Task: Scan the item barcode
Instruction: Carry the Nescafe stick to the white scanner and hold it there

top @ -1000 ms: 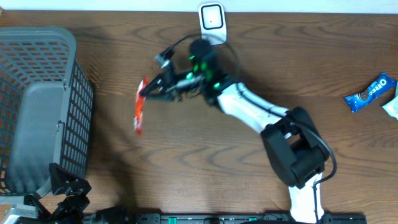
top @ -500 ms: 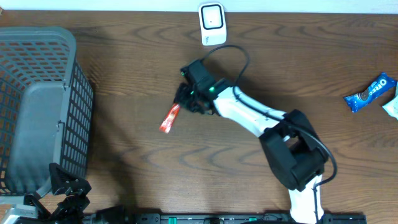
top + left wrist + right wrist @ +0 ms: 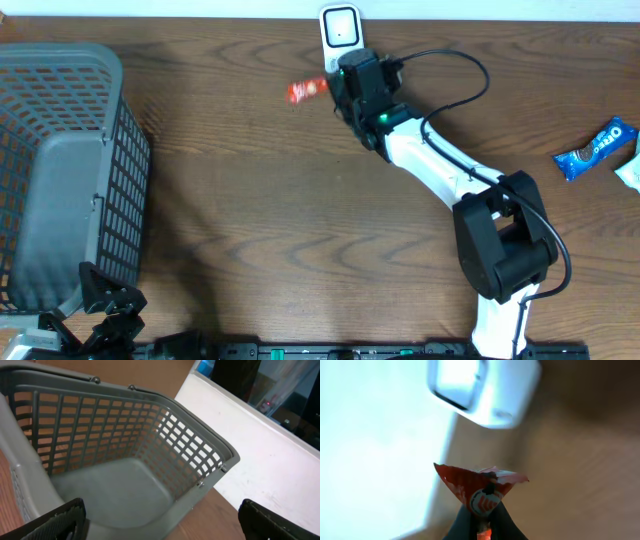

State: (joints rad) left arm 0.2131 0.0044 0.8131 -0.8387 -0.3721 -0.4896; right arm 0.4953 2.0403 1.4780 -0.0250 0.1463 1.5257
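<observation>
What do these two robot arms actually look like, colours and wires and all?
The right arm has glossy white sections joined by chunky black housings, small green lights near the wrist and a thin black cable looping beside it. Its fingers are slim and dark. Of the left arm black parts and a silver-white piece show, ending in rough-textured black fingers.

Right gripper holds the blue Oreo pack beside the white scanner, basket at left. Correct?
No: the right gripper holds a red packet beside the white scanner; the right wrist view shows it. The blue Oreo pack lies untouched at far right. The basket is at left.
</observation>
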